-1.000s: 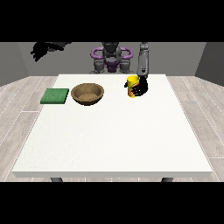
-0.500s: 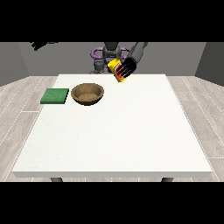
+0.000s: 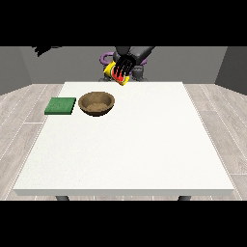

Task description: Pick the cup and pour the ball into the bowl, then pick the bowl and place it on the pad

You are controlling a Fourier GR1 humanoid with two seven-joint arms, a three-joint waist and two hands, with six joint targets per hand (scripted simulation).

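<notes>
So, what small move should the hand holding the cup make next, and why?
Probably carry the yellow cup a little further toward the view's left, over the wooden bowl. The hand is curled round it, held above the table's far edge, right of the bowl, so pouring now would likely miss.

Cup held aloft, bowl and pad on the table.
The yellow cup is tilted in the air, red showing on its outer side; the brown wooden bowl sits upright just beside the flat green pad.
</notes>
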